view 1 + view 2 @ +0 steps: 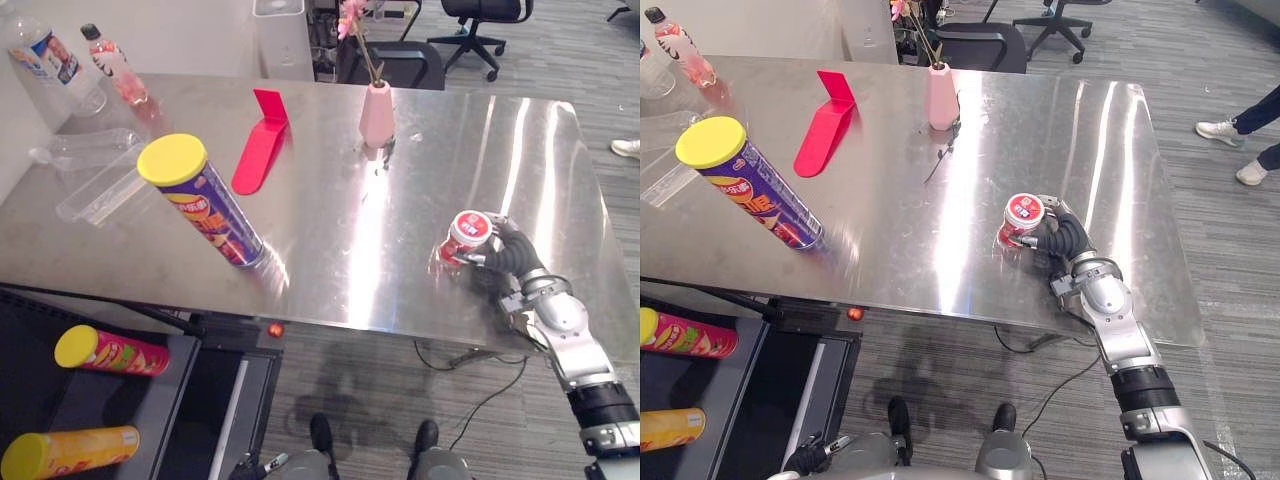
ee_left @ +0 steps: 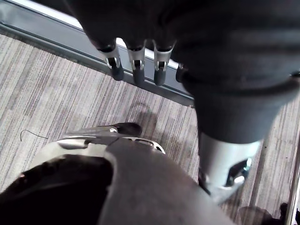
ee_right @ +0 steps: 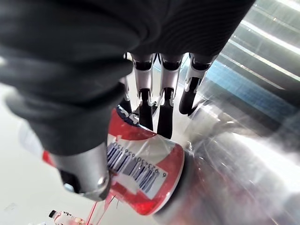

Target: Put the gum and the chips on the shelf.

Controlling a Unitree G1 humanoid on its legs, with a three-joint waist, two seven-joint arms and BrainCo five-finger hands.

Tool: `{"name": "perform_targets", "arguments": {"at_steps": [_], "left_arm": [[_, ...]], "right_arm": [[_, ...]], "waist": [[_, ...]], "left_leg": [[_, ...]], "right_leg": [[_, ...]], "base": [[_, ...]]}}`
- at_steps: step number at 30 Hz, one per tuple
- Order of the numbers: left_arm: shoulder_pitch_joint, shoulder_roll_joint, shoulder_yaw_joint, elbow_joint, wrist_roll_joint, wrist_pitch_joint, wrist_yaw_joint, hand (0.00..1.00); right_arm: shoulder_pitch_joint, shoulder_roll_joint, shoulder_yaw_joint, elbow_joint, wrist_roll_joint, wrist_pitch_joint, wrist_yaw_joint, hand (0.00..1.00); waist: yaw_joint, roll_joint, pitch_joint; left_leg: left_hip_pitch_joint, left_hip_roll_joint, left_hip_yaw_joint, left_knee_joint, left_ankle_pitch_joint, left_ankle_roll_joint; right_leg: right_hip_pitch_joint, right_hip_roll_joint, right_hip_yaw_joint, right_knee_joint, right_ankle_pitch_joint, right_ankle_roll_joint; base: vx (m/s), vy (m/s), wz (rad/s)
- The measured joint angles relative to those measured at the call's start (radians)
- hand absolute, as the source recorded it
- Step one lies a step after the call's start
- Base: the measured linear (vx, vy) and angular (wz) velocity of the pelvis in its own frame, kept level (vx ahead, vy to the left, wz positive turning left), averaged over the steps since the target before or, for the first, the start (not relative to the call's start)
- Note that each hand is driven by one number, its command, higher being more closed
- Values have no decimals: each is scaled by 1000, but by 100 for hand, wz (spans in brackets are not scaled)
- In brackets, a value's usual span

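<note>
Your right hand (image 1: 503, 250) has its fingers and thumb curled round the gum jar (image 1: 466, 236), red with a white lid. It is at the front right of the steel table (image 1: 380, 285), near the front edge. Can't tell whether the jar's base touches the steel.

Your left hand (image 2: 137, 65) hangs over carpeted floor, fingers straight and relaxed, holding nothing.

The chips can (image 1: 205, 205), purple with a yellow lid, stands at front left, well apart from the gum, with bare steel between them.

Further back are a red stand (image 1: 262, 145) and a pink vase (image 1: 376, 115), both well clear of your right hand. At far left are a clear plastic box (image 1: 95, 180) and bottles (image 1: 118, 65).

The shelf (image 1: 150, 405) sits below the table's front left corner, with two cans (image 1: 110, 352) standing on it. A person's shoe (image 1: 627, 148) is on the floor past the right edge.
</note>
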Motion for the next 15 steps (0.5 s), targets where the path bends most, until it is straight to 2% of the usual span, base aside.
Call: {"name": "perform_targets", "arguments": {"at_steps": [6,10,15], "left_arm": [[0,1,0,-8,2,5,2,0],[3,1,2,-12,8,5,6,0],[12,0,11,-16,8,-2,13,0]], "right_arm": [[0,0,-1,-4,2,5,-11,100],[13,0,-44,-113,16,22,4,100],[36,-1,-115,-252,108,27,31,100]], "waist": [[0,-1,-1],[-3,-4,-2],[-5,-18,-19]], "left_leg": [[8,1,1,0,0,0],[16,2,2,0,0,0],[28,8,16,-3,-1,-1]], "right_leg": [[6,0,2,0,0,0],[15,1,2,-2,0,0],[20,5,16,0,0,0]], "base": [[0,0,0],[0,0,0],[-5,-6,-7]]}}
